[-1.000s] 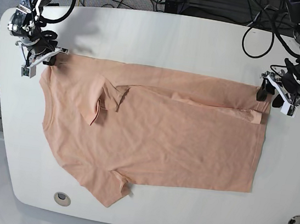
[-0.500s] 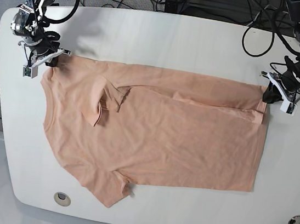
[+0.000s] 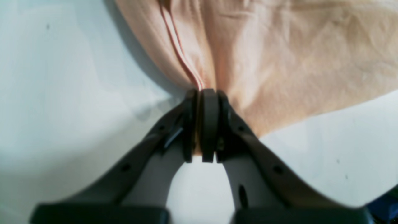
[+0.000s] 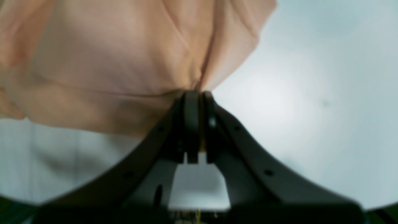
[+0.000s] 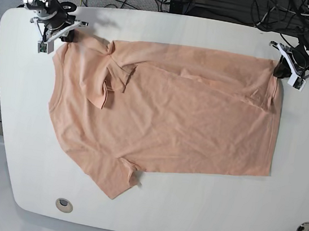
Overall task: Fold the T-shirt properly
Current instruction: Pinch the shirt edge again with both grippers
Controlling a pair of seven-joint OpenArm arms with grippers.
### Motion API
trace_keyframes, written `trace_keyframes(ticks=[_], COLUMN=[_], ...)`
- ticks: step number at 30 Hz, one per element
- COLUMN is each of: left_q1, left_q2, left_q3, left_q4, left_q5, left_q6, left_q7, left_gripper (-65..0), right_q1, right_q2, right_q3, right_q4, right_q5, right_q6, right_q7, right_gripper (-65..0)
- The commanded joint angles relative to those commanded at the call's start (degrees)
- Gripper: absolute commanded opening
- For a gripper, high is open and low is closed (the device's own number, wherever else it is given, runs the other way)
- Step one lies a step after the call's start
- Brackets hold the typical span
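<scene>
Tools left (image 5: 282, 68) and right (image 5: 64, 35) pinch T-shirt (image 5: 165, 117) far corners; bare table (image 5: 171, 29) beyond.

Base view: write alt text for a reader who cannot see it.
A peach-pink T-shirt lies spread across a white table, seen from above. The right gripper pinches its far corner at the picture's left and the left gripper its far corner at the right. One sleeve is folded onto the body.
</scene>
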Motion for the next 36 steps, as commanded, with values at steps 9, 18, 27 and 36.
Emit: trace_keyframes(ticks=[9, 18, 27, 36], left_q1=[2.8, 4.0, 4.0, 4.0], left_q2=[-1.8, -1.8, -1.8, -1.8], left_q3=[-3.8, -4.0, -4.0, -4.2], left_q4=[2.1, 5.6, 6.4, 7.5], left_q5=[0.0, 0.3, 0.3, 0.1], left_q6=[0.0, 0.0, 0.0, 0.0], left_q7=[0.0, 0.0, 0.0, 0.0], left_gripper=[-65.0, -65.0, -65.0, -41.6], right_q1=[-4.8, -4.9, -4.9, -5.8], right_q2=[0.4, 0.5, 0.5, 0.5], right_q3=[0.1, 2.0, 1.9, 2.0], right_q4=[0.9, 0.9, 0.9, 8.5], right_q5=[0.0, -0.1, 0.0, 0.4], right_q6=[0.0, 0.26, 0.26, 0.26], right_q7=[0.0, 0.0, 0.0, 0.0], right_gripper=[-65.0, -65.0, -55.4, -39.9])
